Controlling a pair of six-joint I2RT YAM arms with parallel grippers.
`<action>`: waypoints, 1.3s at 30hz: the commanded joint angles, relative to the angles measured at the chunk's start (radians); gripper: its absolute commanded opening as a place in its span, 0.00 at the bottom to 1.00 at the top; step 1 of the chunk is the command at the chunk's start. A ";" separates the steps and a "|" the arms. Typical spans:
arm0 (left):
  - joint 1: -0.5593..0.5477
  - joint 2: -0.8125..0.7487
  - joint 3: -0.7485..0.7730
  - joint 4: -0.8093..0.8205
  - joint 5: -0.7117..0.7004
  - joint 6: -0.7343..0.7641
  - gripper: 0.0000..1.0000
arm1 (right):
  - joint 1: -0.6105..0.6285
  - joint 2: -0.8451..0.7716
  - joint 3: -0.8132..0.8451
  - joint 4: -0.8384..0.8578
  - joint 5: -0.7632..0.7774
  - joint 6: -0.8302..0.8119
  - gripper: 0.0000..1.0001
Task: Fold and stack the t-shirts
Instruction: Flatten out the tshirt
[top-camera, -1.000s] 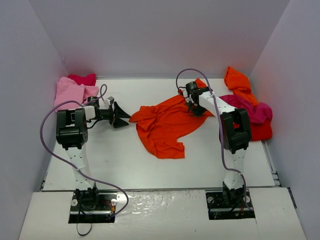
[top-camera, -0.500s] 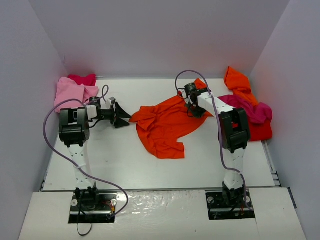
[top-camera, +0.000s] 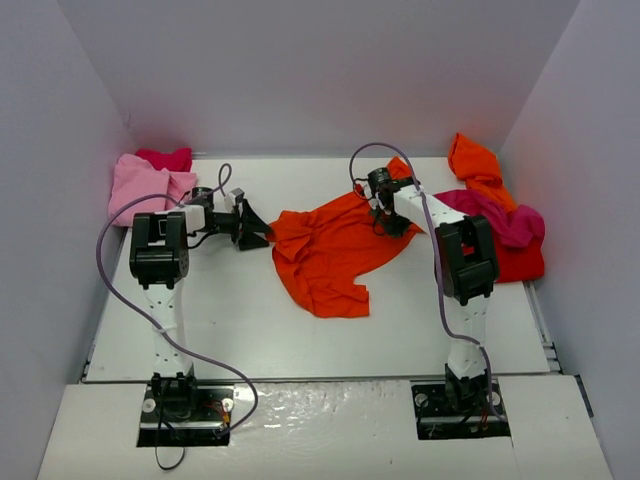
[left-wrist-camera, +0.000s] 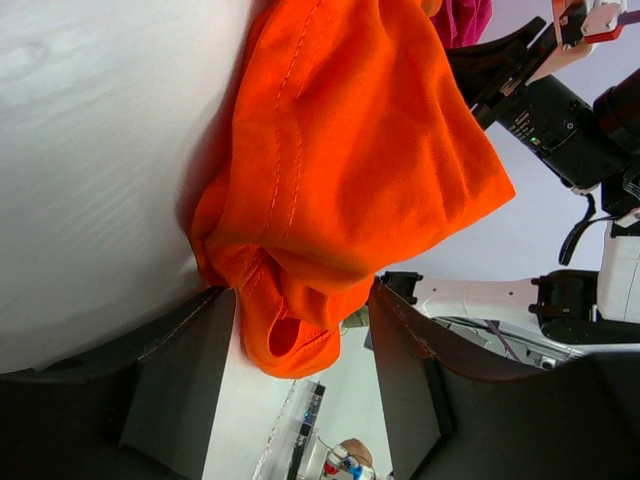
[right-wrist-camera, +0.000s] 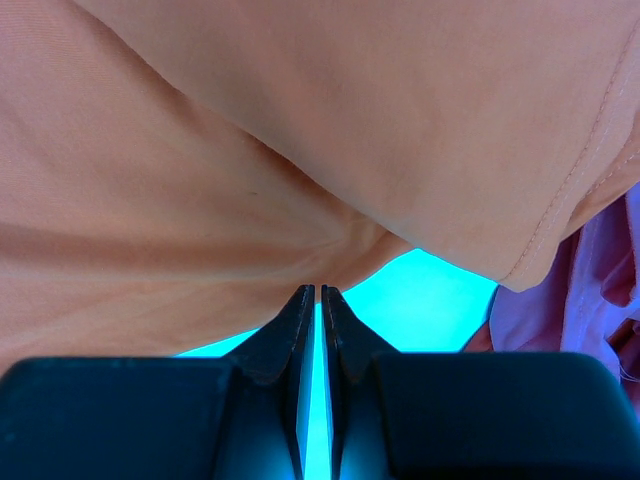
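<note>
A bright orange t-shirt (top-camera: 330, 250) lies crumpled in the middle of the table. My left gripper (top-camera: 262, 232) is at its left edge and stands open. In the left wrist view a bunched sleeve hem (left-wrist-camera: 290, 345) sits between the two dark fingers (left-wrist-camera: 180, 385) of the left gripper (left-wrist-camera: 300, 375), which do not press on it. My right gripper (top-camera: 385, 215) is shut on the shirt's right part. Cloth folds (right-wrist-camera: 300, 200) run into the tips of the right gripper (right-wrist-camera: 319, 292).
A light pink t-shirt (top-camera: 140, 185) with a red one (top-camera: 165, 158) behind it lies at the back left corner. At the right wall sits a pile of an orange (top-camera: 475, 160), a magenta (top-camera: 500, 222) and a red t-shirt (top-camera: 522, 262).
My left arm has swung right until its open fingers reach the orange shirt's left edge. The right gripper has held its grip nearly still.
</note>
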 joint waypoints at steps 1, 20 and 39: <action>-0.052 0.009 0.001 -0.083 -0.003 0.006 0.52 | 0.010 -0.007 0.001 -0.002 0.040 -0.004 0.05; 0.061 -0.071 0.051 -0.216 -0.113 0.125 0.48 | 0.027 0.002 -0.006 0.005 0.060 -0.013 0.04; 0.017 -0.023 0.153 -0.385 -0.200 0.259 0.48 | 0.057 -0.002 -0.012 0.005 0.082 -0.013 0.04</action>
